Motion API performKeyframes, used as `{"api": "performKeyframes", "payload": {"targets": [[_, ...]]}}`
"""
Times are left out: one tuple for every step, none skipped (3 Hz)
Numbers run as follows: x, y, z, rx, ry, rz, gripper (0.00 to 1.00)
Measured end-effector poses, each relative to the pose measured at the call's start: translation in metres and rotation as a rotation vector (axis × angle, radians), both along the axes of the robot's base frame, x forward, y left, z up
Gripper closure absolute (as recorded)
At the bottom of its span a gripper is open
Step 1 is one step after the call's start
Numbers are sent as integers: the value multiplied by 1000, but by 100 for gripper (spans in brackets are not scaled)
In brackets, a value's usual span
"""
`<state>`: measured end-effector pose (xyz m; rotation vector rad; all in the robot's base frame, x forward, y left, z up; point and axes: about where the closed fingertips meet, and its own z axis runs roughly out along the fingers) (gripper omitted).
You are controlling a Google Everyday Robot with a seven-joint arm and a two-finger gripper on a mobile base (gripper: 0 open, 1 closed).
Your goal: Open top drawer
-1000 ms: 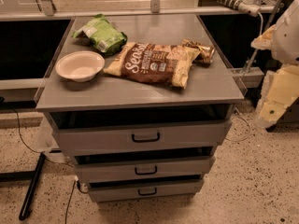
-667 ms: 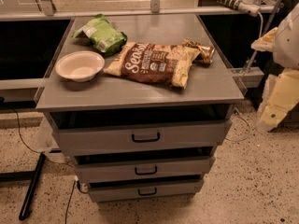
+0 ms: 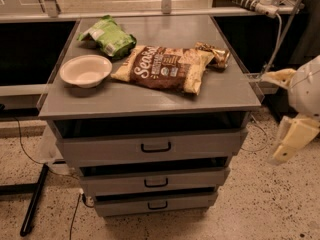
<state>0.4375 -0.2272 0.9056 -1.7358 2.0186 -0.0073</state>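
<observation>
The top drawer (image 3: pixel 200 146) is the widest grey front just under the cabinet top, with a small black loop handle (image 3: pixel 156 147). A dark gap shows above its front. Two narrower grey drawers (image 3: pixel 156 182) sit below it. My gripper (image 3: pixel 281 115) is at the right edge of the view, beside the cabinet's right side and still higher than the top drawer. Its two cream fingers (image 3: pixel 292 139) stand spread apart with nothing between them. It touches nothing.
On the cabinet top (image 3: pixel 150 101) lie a white bowl (image 3: pixel 86 70), a green bag (image 3: pixel 109 36), a brown snack bag (image 3: pixel 162 68) and a small gold-brown packet (image 3: pixel 214 54). A black leg (image 3: pixel 34 199) and cables lie on the speckled floor at left.
My gripper has dropped lower at the right of the cabinet. The drawers and the things on top have not moved.
</observation>
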Motion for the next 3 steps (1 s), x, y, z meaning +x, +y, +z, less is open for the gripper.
{"api": "performKeyframes", "payload": {"targets": [[9,-7,-42,88,-34,70,0],[10,-6,-43,76,-53,116,0],[10,-6,-43,77,-53,116,0]]}}
